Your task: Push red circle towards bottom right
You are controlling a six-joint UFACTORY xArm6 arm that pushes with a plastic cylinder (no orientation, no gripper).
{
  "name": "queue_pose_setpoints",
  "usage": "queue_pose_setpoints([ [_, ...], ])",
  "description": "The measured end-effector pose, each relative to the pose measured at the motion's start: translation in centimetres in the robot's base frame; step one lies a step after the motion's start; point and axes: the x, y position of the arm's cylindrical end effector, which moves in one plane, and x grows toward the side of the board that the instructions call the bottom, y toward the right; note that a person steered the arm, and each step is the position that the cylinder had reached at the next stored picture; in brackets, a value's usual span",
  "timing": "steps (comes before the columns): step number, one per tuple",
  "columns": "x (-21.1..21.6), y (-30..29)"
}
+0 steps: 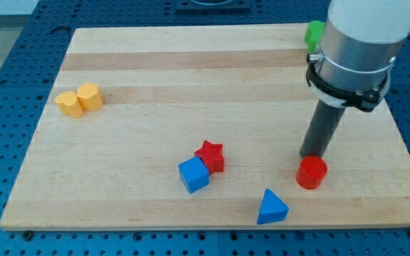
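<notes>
The red circle (312, 173) is a short red cylinder on the wooden board (155, 71), toward the view's bottom right. My tip (309, 156) stands just above the red circle's top-left edge in the view, touching or nearly touching it. The dark rod runs up from the tip to the grey arm at the view's top right.
A red star (211, 155) touches a blue cube (193, 175) left of the circle. A blue triangle (271, 208) lies near the bottom edge. Two yellow blocks (79, 99) sit at the left. A green block (314, 34) is partly hidden by the arm at the top right.
</notes>
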Motion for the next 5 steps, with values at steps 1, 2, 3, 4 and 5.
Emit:
queue_pose_setpoints([
  [1, 0.0, -4.2],
  [2, 0.6, -6.8],
  [3, 2.2, -5.7],
  [4, 2.3, -1.9],
  [5, 2.3, 1.5],
])
